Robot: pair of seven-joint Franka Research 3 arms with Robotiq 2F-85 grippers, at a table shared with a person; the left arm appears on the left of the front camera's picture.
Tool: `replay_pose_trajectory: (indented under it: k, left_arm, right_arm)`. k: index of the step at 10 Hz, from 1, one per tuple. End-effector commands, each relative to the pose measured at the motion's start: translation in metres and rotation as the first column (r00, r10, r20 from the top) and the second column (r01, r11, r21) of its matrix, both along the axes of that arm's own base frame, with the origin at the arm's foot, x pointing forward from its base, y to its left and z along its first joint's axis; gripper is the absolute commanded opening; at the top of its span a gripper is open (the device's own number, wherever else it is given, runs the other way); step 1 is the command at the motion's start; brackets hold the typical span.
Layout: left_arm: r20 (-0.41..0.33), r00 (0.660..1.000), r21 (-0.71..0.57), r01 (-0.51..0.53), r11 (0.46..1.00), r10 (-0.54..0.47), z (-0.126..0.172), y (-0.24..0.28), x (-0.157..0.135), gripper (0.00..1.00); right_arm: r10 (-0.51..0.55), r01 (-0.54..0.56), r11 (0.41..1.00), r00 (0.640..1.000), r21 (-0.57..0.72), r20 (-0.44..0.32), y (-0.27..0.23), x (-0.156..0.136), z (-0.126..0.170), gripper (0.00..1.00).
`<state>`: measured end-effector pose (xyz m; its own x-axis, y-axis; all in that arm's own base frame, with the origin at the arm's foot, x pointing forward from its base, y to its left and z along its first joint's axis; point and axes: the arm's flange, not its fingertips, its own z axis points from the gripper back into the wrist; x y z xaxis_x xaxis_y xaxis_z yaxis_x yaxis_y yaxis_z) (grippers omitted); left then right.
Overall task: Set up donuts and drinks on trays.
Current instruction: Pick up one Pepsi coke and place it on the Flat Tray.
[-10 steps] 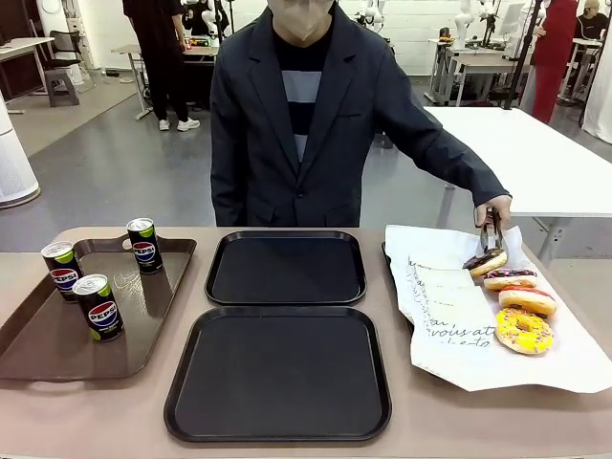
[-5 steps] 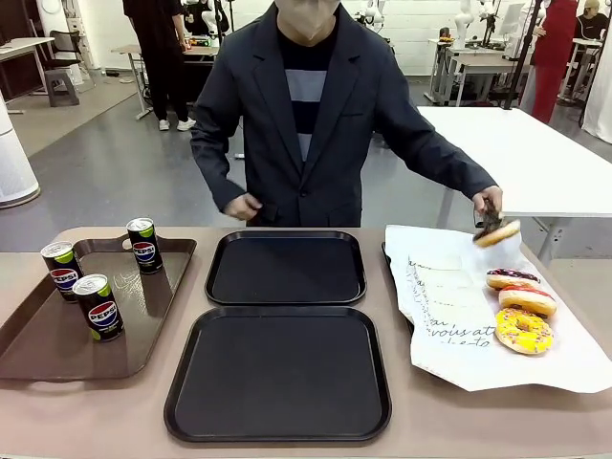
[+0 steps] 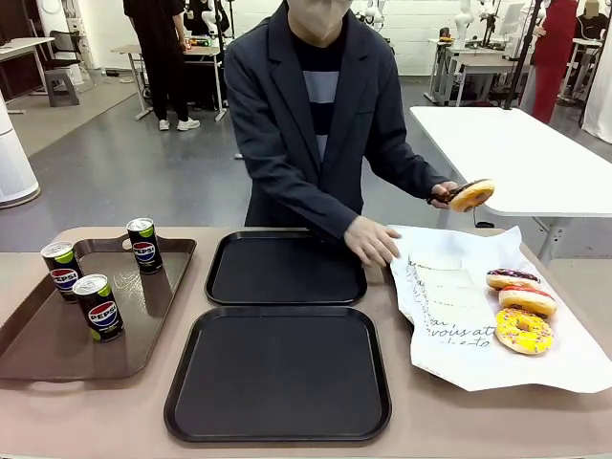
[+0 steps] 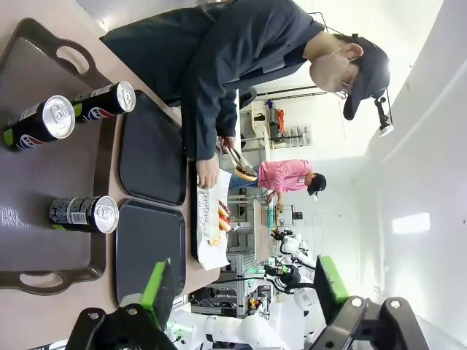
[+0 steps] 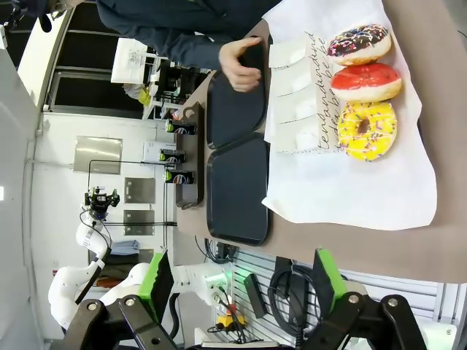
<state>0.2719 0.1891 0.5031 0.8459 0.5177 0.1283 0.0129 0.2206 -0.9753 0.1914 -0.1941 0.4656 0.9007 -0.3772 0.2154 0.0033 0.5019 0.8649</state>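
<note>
Two black trays sit mid-table, the far tray (image 3: 286,268) and the near tray (image 3: 279,371), both bare. Three Pepsi cans (image 3: 98,307) stand upright on a brown tray (image 3: 38,354) at the left. On white paper (image 3: 469,354) at the right lie a chocolate donut (image 3: 512,278), a red donut (image 3: 527,301) and a yellow sprinkled donut (image 3: 523,331). The person holds a glazed donut (image 3: 471,194) in tongs above the paper; the other hand (image 3: 373,241) rests at the paper's edge. My left gripper (image 4: 244,288) and right gripper (image 5: 241,281) are open, high off the table, holding nothing.
Small white paper sleeves (image 3: 435,260) lie on the paper next to the person's hand. The right wrist view looks down on the donuts (image 5: 367,82) and both trays (image 5: 237,189). In the left wrist view, the cans (image 4: 40,124) stand on the brown tray (image 4: 44,277).
The person lifted a glazed donut off the paper with tongs and carried it up and leftward. The other hand reached down to the paper's edge by the far tray.
</note>
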Motion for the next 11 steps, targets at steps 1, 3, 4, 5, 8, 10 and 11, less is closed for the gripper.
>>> replay_pose_trajectory:
  k: [1,3,4,5,8,10,11]
  left_arm:
    - [0.017,1.0,-0.007,-0.005,1.0,0.006,-0.001,-0.001,0.001,1.0]
    - [0.017,1.0,-0.007,-0.005,1.0,0.006,-0.001,-0.001,0.001,1.0]
    - [0.017,1.0,-0.007,-0.005,1.0,0.006,-0.001,-0.001,0.001,1.0]
    - [0.0,1.0,0.0,0.0,1.0,0.0,0.0,0.0,0.0,1.0]
    - [0.013,1.0,0.473,0.007,0.881,-0.016,0.073,-0.051,0.0,1.0]
    - [-0.123,0.992,0.725,0.11,0.68,-0.029,0.096,-0.098,0.025,1.0]
    - [-0.18,0.984,0.809,0.154,0.568,-0.01,0.1,-0.124,0.04,1.0]
  right_arm:
    - [0.004,-0.005,1.0,1.0,0.018,0.019,-0.002,-0.001,-0.001,1.0]
    - [0.004,-0.005,1.0,1.0,0.018,0.019,-0.002,-0.001,-0.001,1.0]
    - [0.004,-0.005,1.0,1.0,0.018,0.019,-0.002,-0.001,-0.001,1.0]
    - [0.004,-0.005,1.0,1.0,0.018,0.019,-0.002,-0.001,-0.001,1.0]
    - [0.004,-0.005,1.0,1.0,0.018,0.019,-0.002,-0.001,-0.001,1.0]
    - [0.004,-0.005,1.0,1.0,0.018,0.019,-0.002,-0.001,-0.001,1.0]
    - [0.004,-0.005,1.0,1.0,0.018,0.019,-0.002,-0.001,-0.001,1.0]
